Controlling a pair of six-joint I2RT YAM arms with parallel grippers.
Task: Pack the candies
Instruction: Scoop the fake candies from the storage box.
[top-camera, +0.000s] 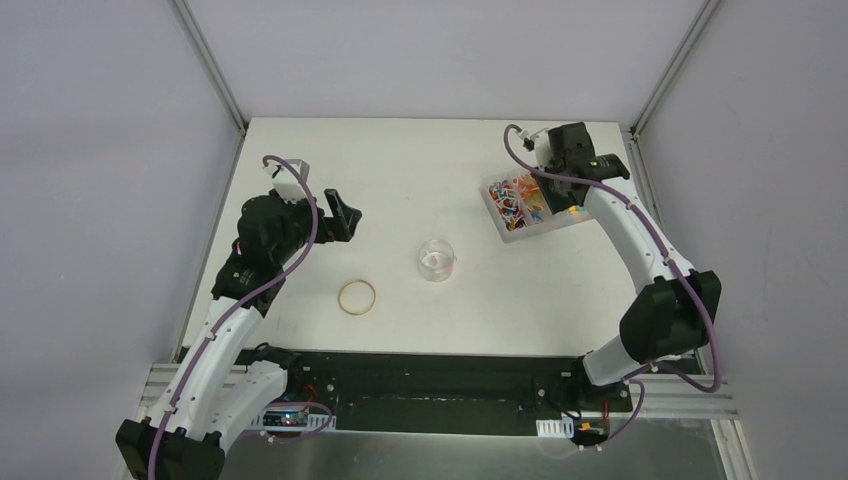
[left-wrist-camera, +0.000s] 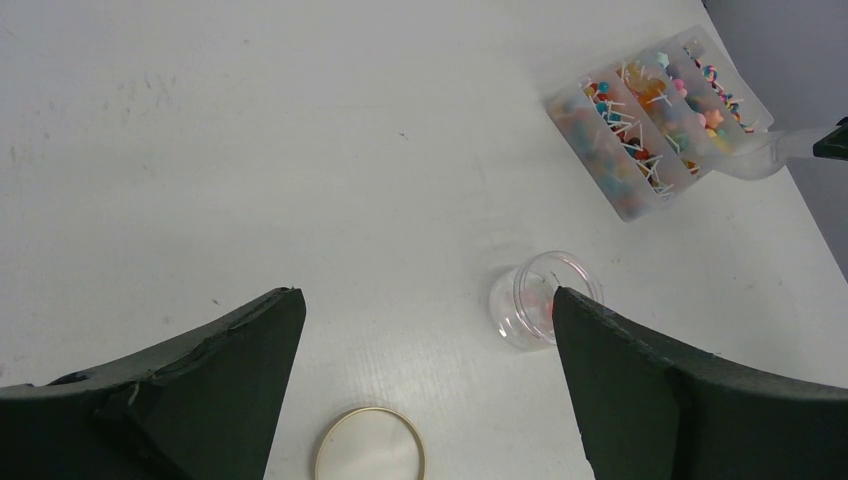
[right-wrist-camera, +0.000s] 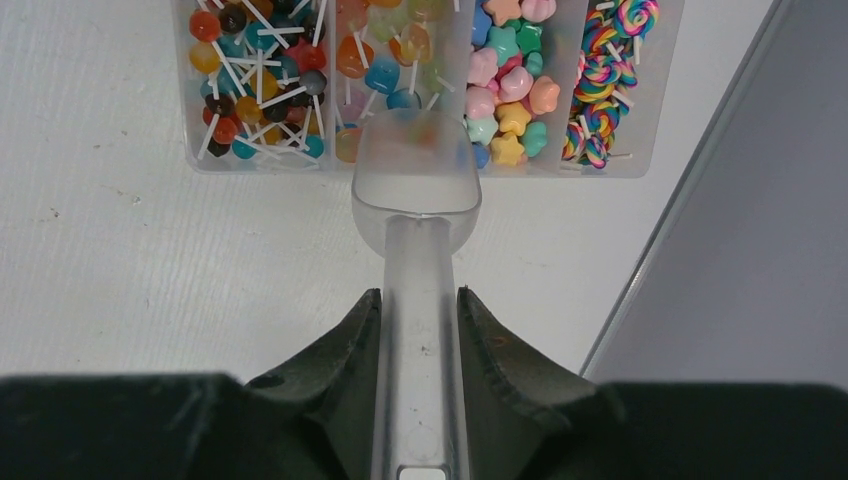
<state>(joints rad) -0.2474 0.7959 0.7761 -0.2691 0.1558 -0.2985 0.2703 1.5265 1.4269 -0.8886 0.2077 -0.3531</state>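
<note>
Looking at this, I'd say the packing has barely started. Nearly all the candies (right-wrist-camera: 262, 70) are sitting in the divided tray (top-camera: 518, 236) at the far right of the surface (top-camera: 400, 160), sorted into compartments: lollipops on sticks, little stars, swirly ones. The small clear jar (left-wrist-camera: 510, 305) in the middle has a bit of pink showing inside, so maybe a few pieces are in there, but I can't tell how many. The right pincer (right-wrist-camera: 418, 300) is clamped on the handle of the clear scoop (right-wrist-camera: 415, 180), and the bowl is right at the tray's near wall, over the second compartment. It's too blurry to tell whether it's loaded. So scooping, carrying over and tipping into the jar is pretty much all left to do. The left pincer (left-wrist-camera: 428, 305) hangs over the left side with its fingers wide apart, holding nothing. Room-wise, the tray is tucked near the right edge with the grey wall (right-wrist-camera: 740, 200) just beside it, so that side is tight. Between tray and jar the run looks open. A tan ring (top-camera: 340, 297) lies near-left of the jar, apart from it.
</note>
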